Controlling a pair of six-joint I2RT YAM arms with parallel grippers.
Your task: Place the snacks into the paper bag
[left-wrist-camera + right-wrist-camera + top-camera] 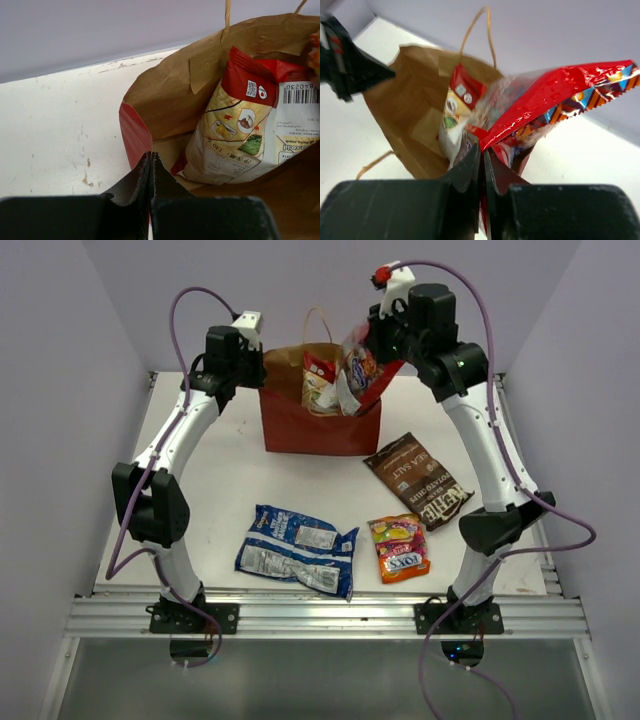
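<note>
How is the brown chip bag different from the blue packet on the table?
The chip bag is dark brown; the blue packet is blue and white. The chip bag lies on the right, close to the paper bag; the blue packet lies further left, nearer the front edge. Both lie flat on the table, outside the bag.

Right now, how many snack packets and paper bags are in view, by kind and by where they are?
Snack packets on the table: 3 (blue-white packet, brown chip bag, orange-yellow-pink candy bag)
Snack packets at the bag's mouth or inside: 2 (white-yellow-red bag, red candy bag)
paper bag: 1
Total: 6
</note>
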